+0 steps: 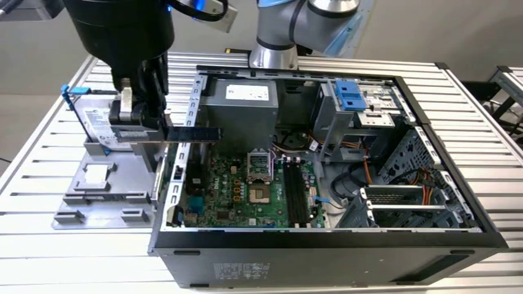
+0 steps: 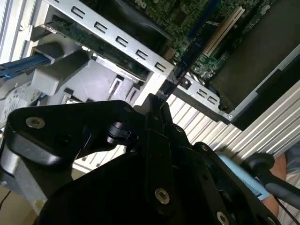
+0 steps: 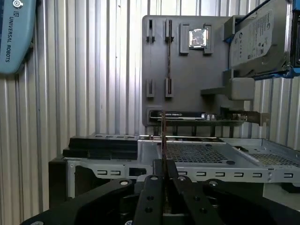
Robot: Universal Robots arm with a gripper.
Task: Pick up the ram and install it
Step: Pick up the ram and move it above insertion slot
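The ram (image 1: 196,133) is a thin dark stick held level in the air, with my gripper (image 1: 158,132) shut on one end of it. Its free end reaches over the near side wall of the open computer case (image 1: 327,242). In the first wrist view the ram (image 3: 163,133) shows edge-on, rising from between the gripper (image 3: 163,169) fingers. The second wrist view has the ram (image 2: 182,63) pointing from the gripper (image 2: 158,107) toward the motherboard. The long black memory slots (image 1: 294,195) lie on the motherboard (image 1: 237,196), lower and to the exterior view's right of the ram.
A grey holder tray (image 1: 102,184) sits on the slatted table at the exterior view's left. A silver hard drive (image 1: 102,125) with blue rails stands in it, behind the gripper. Inside the case are a power supply (image 1: 241,110), drive cages (image 1: 359,104) and loose cables (image 1: 359,177).
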